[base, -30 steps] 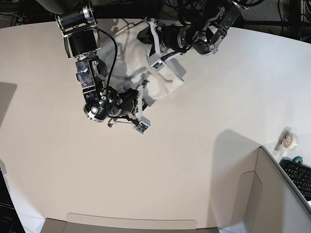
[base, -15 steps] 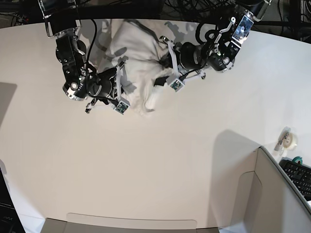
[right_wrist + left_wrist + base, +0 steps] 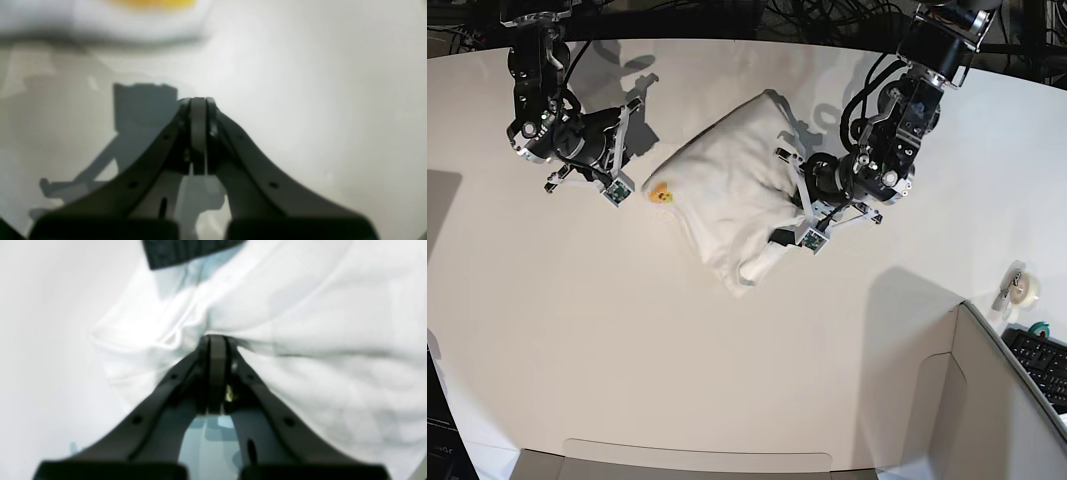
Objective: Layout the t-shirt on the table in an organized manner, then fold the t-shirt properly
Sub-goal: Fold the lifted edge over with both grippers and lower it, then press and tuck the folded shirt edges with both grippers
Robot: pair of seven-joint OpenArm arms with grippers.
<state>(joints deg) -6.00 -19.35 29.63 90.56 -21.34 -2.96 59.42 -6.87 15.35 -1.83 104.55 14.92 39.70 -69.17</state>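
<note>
Right end effector [image 3: 198, 100] now off the t-shirt [image 3: 727, 195]

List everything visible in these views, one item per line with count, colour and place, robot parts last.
t-shirt: one, white with a small yellow-orange print patch, bunched on the table's far centre.
table: one, white, fills most of the base view.
grey bin: one, grey, near right corner.
tape roll: one, pale, right edge of the table.
keyboard: one, black, beyond the bin at right.
left gripper: one, black, shut on the t-shirt's edge.
right gripper: one, black, shut, over bare table beside the shirt, holding nothing.
</note>
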